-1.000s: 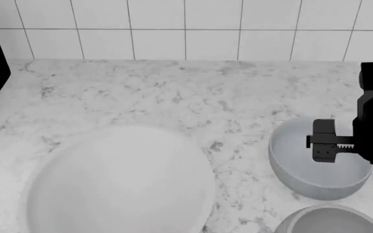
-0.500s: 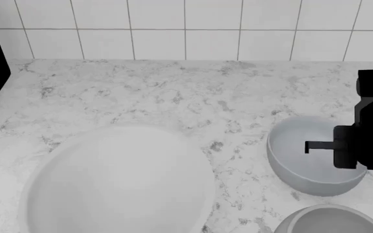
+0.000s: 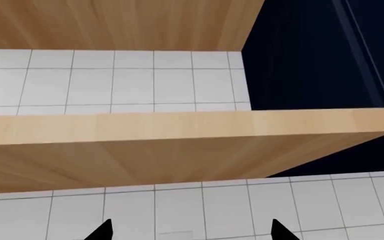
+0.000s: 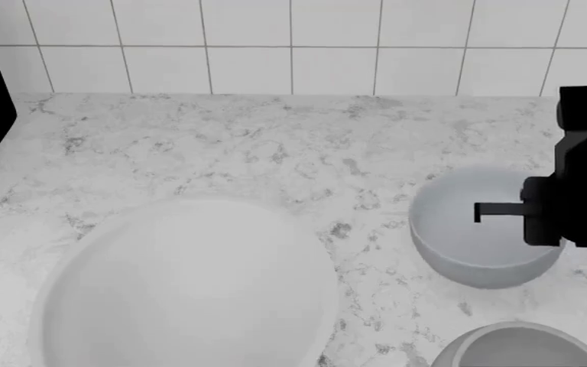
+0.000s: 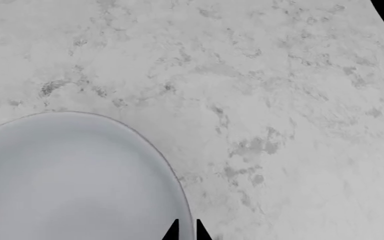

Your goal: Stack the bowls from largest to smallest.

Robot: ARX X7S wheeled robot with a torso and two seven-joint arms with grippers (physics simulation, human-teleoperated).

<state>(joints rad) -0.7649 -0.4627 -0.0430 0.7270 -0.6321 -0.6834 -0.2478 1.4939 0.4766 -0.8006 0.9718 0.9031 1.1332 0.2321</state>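
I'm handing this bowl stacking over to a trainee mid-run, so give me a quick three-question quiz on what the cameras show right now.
1. True or false: the grey-blue bowl already sits inside the wide white bowl.
2. Multiple choice: the right gripper is pinched on A) the rim of the grey-blue bowl, B) the small bowl, C) nothing.
3. Fill in: the left gripper faces a tiled wall and a wooden ____, with no bowl in its view.

Key
1. False: it is beside the white bowl, apart from it, over the marble counter.
2. A: the right wrist view shows the tips closed around its edge.
3. Cabinet.
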